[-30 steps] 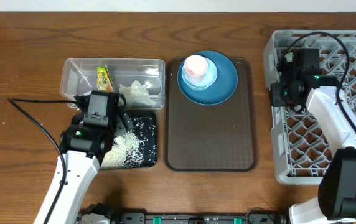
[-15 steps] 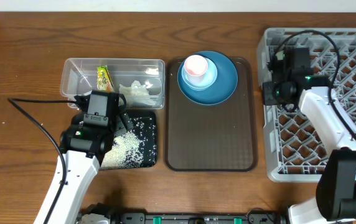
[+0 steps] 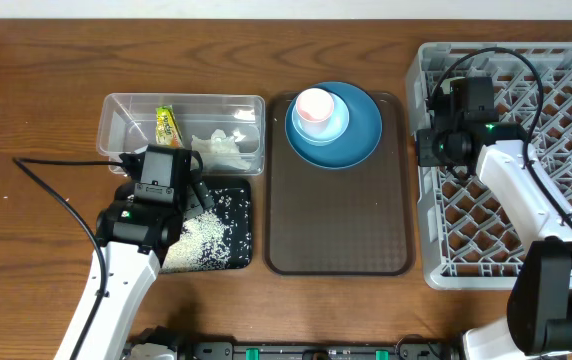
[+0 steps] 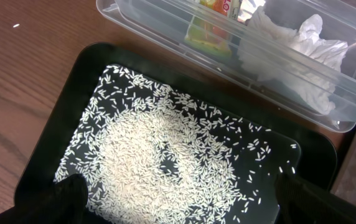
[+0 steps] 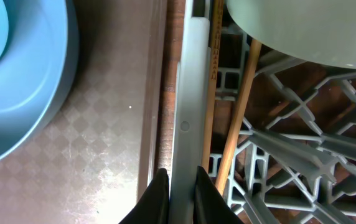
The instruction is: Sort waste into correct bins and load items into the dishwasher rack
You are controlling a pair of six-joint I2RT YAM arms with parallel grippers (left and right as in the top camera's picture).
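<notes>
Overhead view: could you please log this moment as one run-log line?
right tool: shut on rack wall | left tool: open above rice in black tray | wrapper, tissue: in clear bin

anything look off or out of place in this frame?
One oddity: the right gripper is clamped on the left rim of the dishwasher rack, not on a dish. One white speck, maybe a rice grain, lies on the wood table outside the black tray. Nothing else stands out.
</notes>
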